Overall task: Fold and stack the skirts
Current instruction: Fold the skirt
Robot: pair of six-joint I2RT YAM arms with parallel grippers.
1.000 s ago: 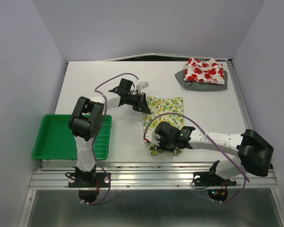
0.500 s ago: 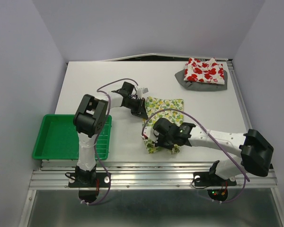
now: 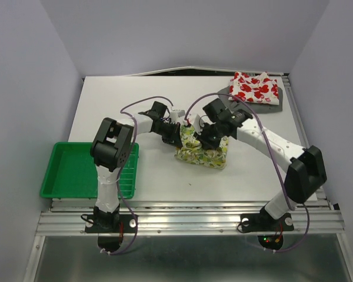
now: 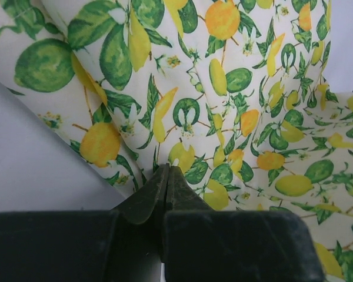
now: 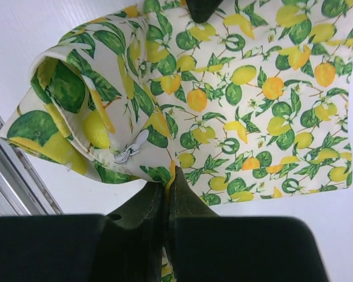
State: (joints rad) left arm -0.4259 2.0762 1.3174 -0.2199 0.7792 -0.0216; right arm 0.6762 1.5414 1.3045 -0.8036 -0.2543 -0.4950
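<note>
The lemon skirt (image 3: pixel 203 151) lies mid-table, partly lifted and doubled over. My left gripper (image 3: pixel 177 138) is shut on its left edge; in the left wrist view the cloth (image 4: pixel 223 88) fills the frame above the closed jaws (image 4: pixel 167 176). My right gripper (image 3: pixel 201 136) is shut on the skirt's near hem, raised over the far part; the right wrist view shows the fold (image 5: pixel 182 88) hanging from the closed jaws (image 5: pixel 169 179). The red-print skirt (image 3: pixel 254 88) lies folded on the grey skirt (image 3: pixel 229 100) at the back right.
A green plastic tray (image 3: pixel 70 170) sits at the front left by the left arm's base. The table's metal rail (image 3: pixel 188 214) runs along the near edge. Purple cables loop above both arms.
My right gripper has carried the skirt's near hem from the front of the table up and back over the far part, folding it. The left gripper stays at the left edge.
</note>
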